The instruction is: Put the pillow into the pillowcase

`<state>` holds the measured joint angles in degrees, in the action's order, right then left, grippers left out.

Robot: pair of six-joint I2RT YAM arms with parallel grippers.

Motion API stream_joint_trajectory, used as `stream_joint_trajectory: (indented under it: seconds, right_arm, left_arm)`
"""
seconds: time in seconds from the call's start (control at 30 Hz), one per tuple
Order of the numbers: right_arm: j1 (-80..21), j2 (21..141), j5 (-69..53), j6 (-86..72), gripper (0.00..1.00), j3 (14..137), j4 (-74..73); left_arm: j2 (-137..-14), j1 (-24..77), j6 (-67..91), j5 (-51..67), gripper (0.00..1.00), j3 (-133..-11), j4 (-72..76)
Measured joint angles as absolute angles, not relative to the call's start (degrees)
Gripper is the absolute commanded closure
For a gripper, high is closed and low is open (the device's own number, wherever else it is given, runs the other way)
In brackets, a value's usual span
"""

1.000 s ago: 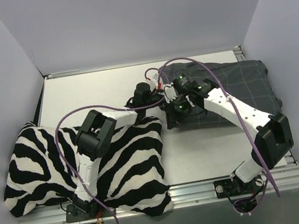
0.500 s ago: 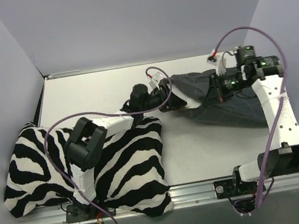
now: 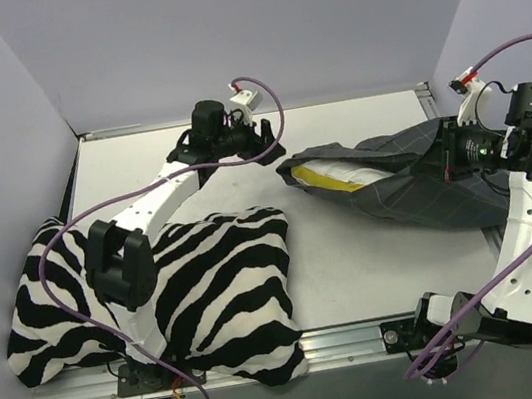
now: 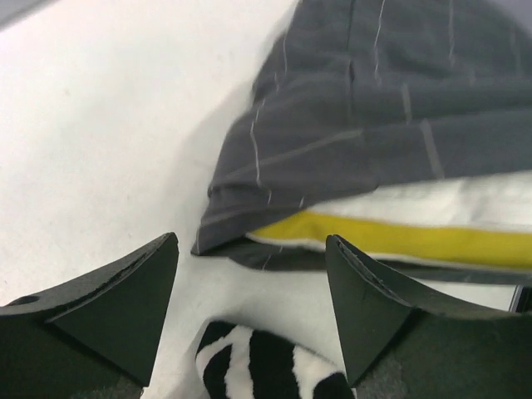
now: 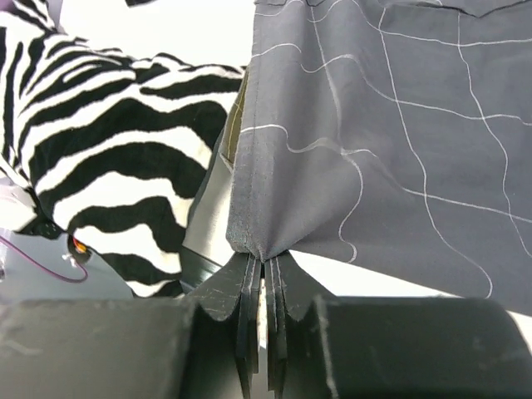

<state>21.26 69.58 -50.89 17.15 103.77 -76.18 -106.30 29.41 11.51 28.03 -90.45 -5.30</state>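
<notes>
The dark grey checked pillowcase lies at the right of the table, its right end lifted. My right gripper is shut on a bunched fold of the pillowcase, pinched at my right gripper's tips. The pillow is inside, and its white face and yellow edge show at the left mouth of the pillowcase. My left gripper hangs open just left of that mouth, apart from the cloth. Nothing is between my left gripper's fingers.
A large zebra-striped cushion fills the near left of the table, over the front rail. One corner of the cushion shows under my left gripper, and the cushion also shows beyond the cloth in the right wrist view. Grey walls close in three sides.
My left gripper has opened, let go of the pillowcase mouth and drawn back to the far left. My right gripper has pulled its end of the case up and to the right, baring the pillow's yellow edge.
</notes>
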Motion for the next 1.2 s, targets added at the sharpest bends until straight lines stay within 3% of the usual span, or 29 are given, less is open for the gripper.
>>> stream_joint_trajectory:
  seconds: [0.23,0.4,0.7,1.2]
  right_arm:
    - [22.5,71.6,-51.6,15.2,1.00,107.3,-77.1]
    - [22.6,71.9,-51.6,14.6,1.00,108.5,-77.3]
    - [22.9,72.0,-51.3,14.6,1.00,110.7,-77.5]
    - [23.3,71.9,-50.6,15.0,1.00,113.4,-77.8]
  left_arm:
    - [-111.2,29.2,-0.6,32.9,0.19,-90.5,-17.6]
    - [-113.4,29.2,-4.3,33.1,0.19,-90.0,-18.5]
    - [-123.0,29.2,-4.8,32.8,0.23,-100.0,-18.6]
    - [-124.1,26.9,5.4,39.2,0.32,-96.9,-3.7]
